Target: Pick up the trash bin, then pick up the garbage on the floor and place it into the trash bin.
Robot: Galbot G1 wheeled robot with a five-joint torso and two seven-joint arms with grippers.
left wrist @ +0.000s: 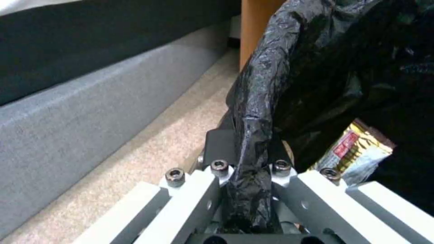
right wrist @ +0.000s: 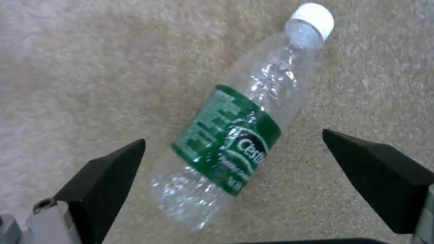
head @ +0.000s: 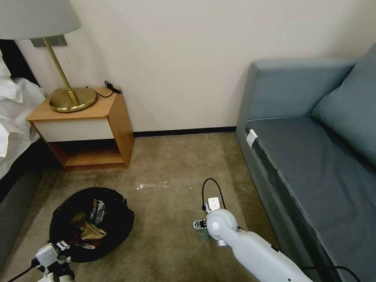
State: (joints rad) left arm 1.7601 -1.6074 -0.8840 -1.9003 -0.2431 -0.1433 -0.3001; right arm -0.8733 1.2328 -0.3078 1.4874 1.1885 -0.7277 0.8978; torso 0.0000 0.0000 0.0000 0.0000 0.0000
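Trash bin: round, low, lined with a crinkly black bag that folds over the rim; white body hidden under the bag. It sits low at the robot's left, in front of the wooden nightstand, near the grey bed base.

Left tool: pressed together on a bunched fold of the black bag at the bin's near rim; the plastic runs down between the two fingers.

Inside the bin, head view: crumpled tan paper and a flat dark-and-silver wrapper standing on edge beside it. Left wrist view: a gold-and-dark wrapper with a red patch lies against the bag's inner wall.

Bottle: small, clear, crushed and dented, green label band around the middle with white lettering, white cap on. It lies on its side on the tan carpet, cap end pointing away from the tool.

Right tool: spread wide, low over the carpet, one black fingertip on each side of the bottle's lower half, neither touching it. In the head view this arm reaches down to the floor near the blue-grey sofa
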